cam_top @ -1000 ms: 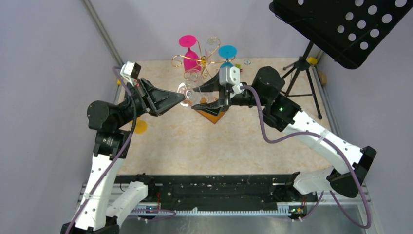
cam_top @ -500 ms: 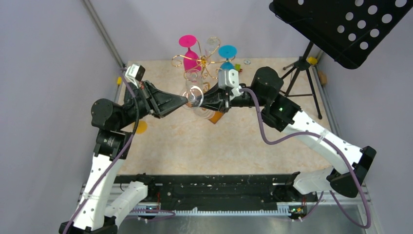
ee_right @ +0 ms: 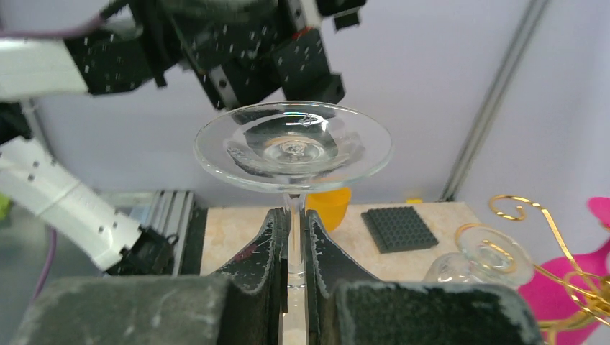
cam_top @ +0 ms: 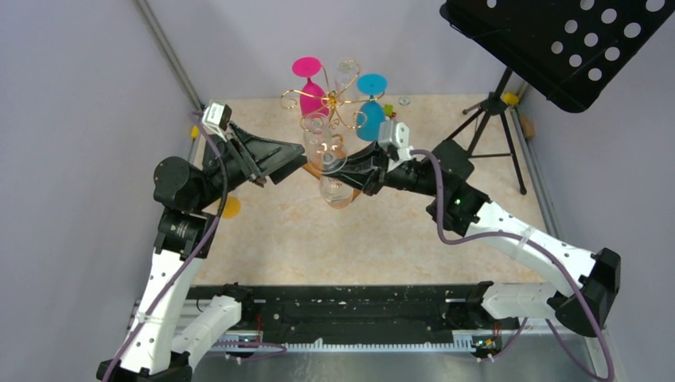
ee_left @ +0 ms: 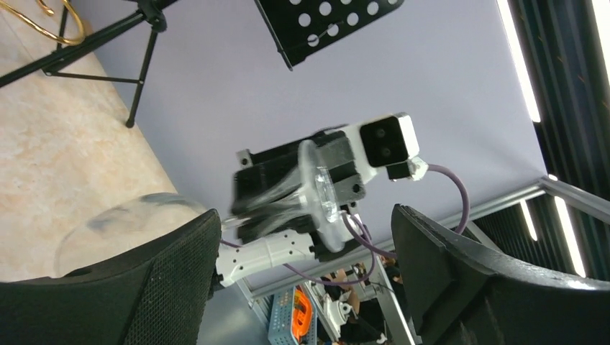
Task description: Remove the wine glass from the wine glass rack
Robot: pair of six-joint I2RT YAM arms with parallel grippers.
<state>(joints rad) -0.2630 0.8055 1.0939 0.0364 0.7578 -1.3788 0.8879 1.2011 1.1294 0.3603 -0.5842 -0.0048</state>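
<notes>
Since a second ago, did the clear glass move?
Yes. The glass, held in the right gripper, has come nearer the arms' bases, away from the rack.

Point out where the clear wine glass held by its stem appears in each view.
Top external: wine glass at centre, just below the gold rack.
Left wrist: centre, lying sideways.
Right wrist: centre, foot uppermost.
Shared landmark: the gold rack.

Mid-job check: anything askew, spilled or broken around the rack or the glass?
Nothing stands out. The clear wine glass looks intact, its stem clamped in the right gripper; the left gripper is open, not gripping it. A pink glass and a teal glass hang on the wine glass rack. No spill visible.
</notes>
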